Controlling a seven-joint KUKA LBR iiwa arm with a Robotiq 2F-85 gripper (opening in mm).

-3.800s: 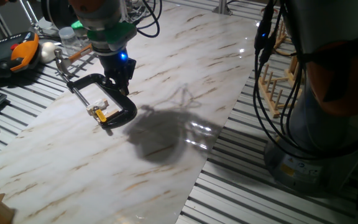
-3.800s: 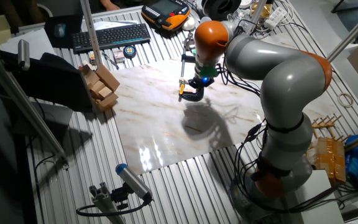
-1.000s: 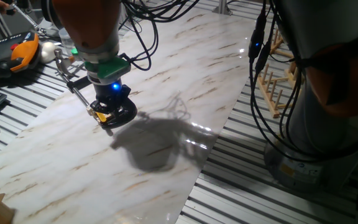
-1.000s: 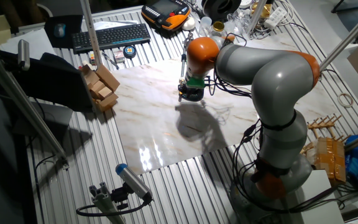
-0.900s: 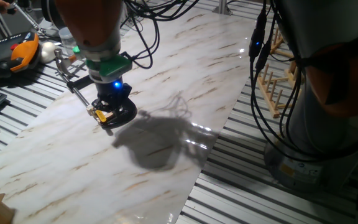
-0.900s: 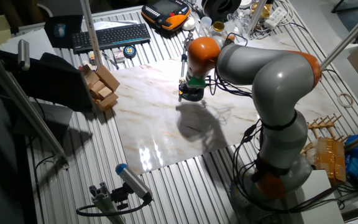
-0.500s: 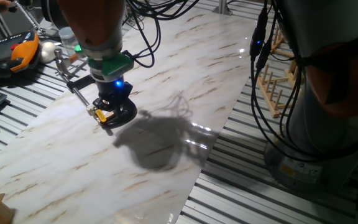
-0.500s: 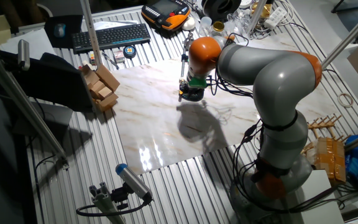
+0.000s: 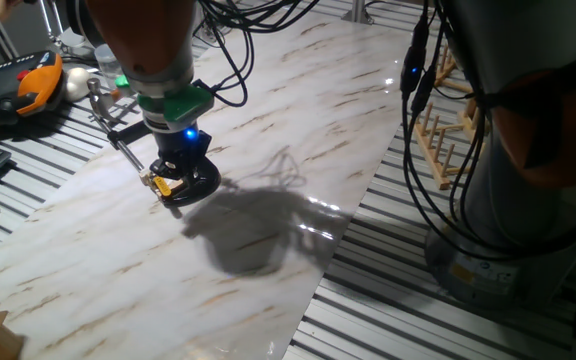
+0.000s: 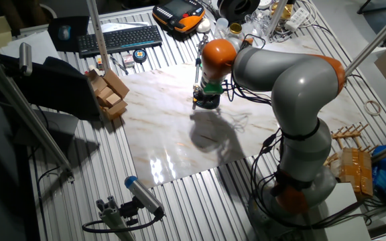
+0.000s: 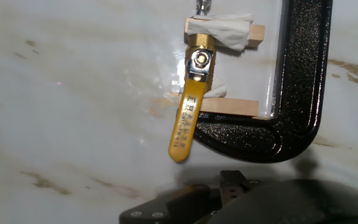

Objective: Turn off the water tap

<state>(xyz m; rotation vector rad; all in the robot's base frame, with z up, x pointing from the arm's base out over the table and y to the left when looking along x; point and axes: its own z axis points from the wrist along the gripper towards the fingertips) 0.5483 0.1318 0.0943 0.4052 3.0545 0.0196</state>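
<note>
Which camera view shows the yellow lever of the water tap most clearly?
The hand view: the yellow lever fills mid-frame, unobstructed, beside the black clamp. In one fixed view it is only a small yellow speck under the claw. In the other fixed view it is too small to tell.

The water tap (image 11: pixel 194 81), a small brass valve with a yellow lever (image 11: pixel 185 124), lay flat on the marble counter near its far left edge, gripped between wooden pads in a black C-clamp (image 11: pixel 297 87).
</note>
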